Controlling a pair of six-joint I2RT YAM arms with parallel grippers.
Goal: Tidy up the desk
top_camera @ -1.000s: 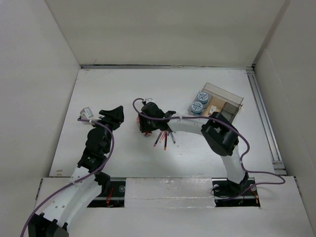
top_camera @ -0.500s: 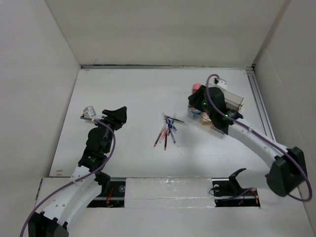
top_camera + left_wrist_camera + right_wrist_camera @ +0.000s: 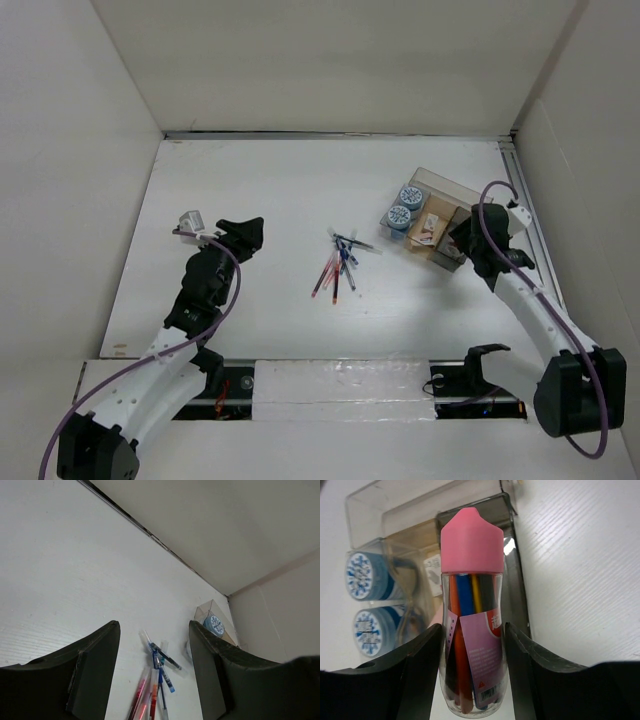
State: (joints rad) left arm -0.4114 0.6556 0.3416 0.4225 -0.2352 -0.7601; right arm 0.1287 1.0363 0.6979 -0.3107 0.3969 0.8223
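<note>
The white desk holds a loose heap of red and blue pens near its middle. My left gripper hovers to their left, open and empty; in its wrist view the pens lie beyond the gripper. My right gripper is at the clear compartment tray on the right. In the right wrist view the gripper is shut on a clear pink-capped bottle of coloured pens, held over the tray's dark compartment. The overhead view hides the bottle.
Two tubs with blue-patterned lids stand in the tray's left end, also seen as lidded tubs from the right wrist. Small cards lie in a middle compartment. A metal rail runs along the desk's right edge; white walls enclose three sides.
The right arm swung from the pen heap at mid-desk to the tray on the right, carrying the pink-capped bottle. The left arm shifted slightly forward and right.
</note>
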